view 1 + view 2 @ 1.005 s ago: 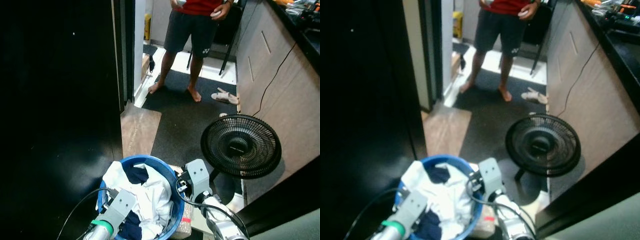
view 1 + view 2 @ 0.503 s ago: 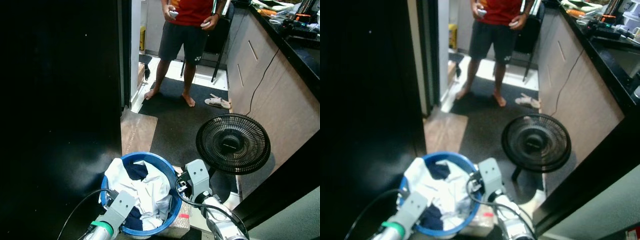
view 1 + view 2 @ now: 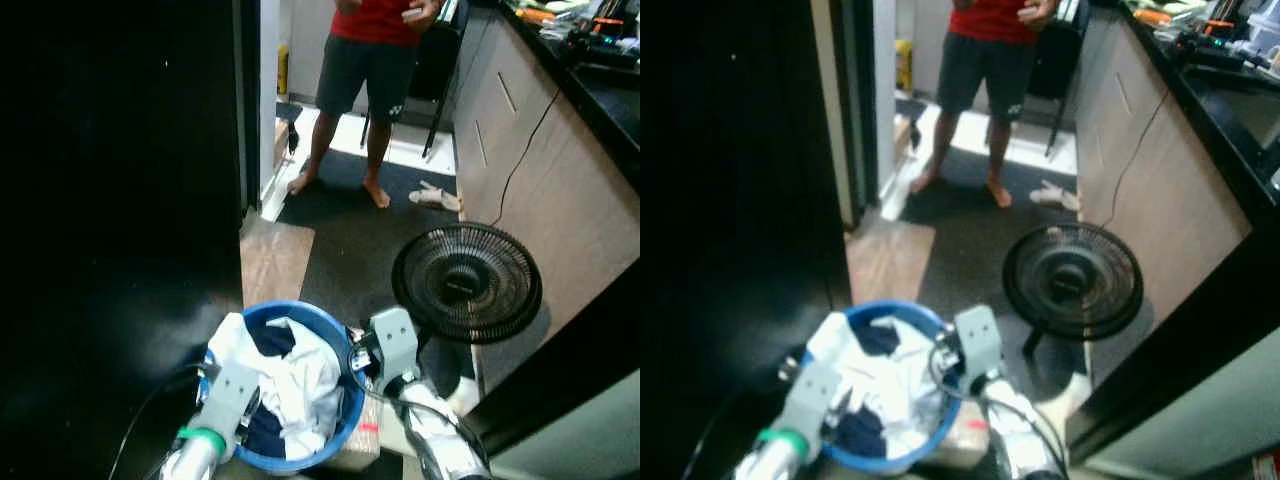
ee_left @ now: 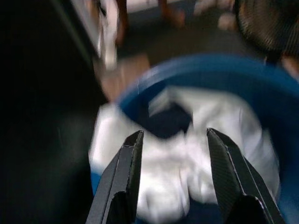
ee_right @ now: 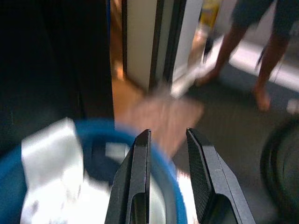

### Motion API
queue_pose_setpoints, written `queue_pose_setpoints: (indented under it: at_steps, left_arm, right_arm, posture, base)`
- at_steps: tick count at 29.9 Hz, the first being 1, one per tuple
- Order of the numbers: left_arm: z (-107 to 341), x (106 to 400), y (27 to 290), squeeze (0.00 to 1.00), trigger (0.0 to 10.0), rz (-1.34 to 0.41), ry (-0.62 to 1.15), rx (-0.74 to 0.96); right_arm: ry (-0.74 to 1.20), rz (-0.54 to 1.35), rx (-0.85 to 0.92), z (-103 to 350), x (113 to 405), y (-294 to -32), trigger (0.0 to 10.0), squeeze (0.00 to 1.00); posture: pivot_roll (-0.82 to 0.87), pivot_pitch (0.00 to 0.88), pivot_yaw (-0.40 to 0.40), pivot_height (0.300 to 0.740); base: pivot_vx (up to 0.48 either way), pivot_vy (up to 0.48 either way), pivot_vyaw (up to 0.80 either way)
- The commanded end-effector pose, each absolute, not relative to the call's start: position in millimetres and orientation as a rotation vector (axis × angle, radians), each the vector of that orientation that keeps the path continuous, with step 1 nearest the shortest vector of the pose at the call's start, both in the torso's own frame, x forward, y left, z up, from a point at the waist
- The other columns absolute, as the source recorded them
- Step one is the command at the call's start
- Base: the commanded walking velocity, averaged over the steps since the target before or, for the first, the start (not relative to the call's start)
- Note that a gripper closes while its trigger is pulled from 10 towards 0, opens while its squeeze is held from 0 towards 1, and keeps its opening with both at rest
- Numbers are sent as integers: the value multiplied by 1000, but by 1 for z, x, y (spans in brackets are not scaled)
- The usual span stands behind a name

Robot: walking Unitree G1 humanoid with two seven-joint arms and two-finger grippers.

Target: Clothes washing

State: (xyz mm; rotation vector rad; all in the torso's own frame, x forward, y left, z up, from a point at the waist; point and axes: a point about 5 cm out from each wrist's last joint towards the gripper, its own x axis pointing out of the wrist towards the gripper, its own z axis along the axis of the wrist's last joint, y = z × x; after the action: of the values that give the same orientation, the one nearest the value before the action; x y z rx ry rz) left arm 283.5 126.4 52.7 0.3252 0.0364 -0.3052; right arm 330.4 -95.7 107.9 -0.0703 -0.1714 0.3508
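A round blue basket (image 3: 300, 308) sits low in front of me, heaped with white clothes (image 3: 300, 375) and a dark navy garment (image 3: 268, 340). My left arm (image 3: 228, 395) reaches over the basket's near left side. In the left wrist view, my left gripper (image 4: 174, 133) is open just above the white clothes (image 4: 163, 172), with nothing between its fingers. My right arm (image 3: 392, 345) is at the basket's right side. My right gripper (image 5: 168, 131) hovers over the blue rim (image 5: 159, 154), fingers a little apart and holding nothing.
A black floor fan (image 3: 466, 282) stands close on the right. A barefoot person (image 3: 375, 60) stands ahead on the dark mat, with slippers (image 3: 435, 197) nearby. A dark wall (image 3: 110, 200) closes the left, and beige cabinets (image 3: 540, 130) with a hanging cable line the right.
The whole view has shifted a little, so the camera moved. My left arm has come slightly forward over the basket. The basket and clothes look unchanged.
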Motion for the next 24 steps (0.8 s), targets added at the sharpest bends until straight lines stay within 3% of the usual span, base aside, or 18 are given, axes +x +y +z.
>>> queue_pose_setpoints:
  at_steps: [1, 10, 24]
  left_arm:
    - [66, 287, 113, 0, 10000, -346, -20, 354]
    - [92, 308, 95, 0, 10000, -348, -104, 327]
    - [94, 291, 107, 0, 10000, -352, -67, 309]
  right_arm:
    - [-218, 333, -66, 121, 335, -95, 10000, 0]
    - [-220, 308, -65, 126, 341, -95, 10000, 0]
    - [-227, 300, -51, 129, 331, -99, 10000, 0]
  posture:
    - [56, 122, -38, 740]
    - [51, 132, -35, 740]
    - [46, 111, -29, 680]
  base:
    - [0, 0, 0]
    - [0, 0, 0]
    - [0, 0, 0]
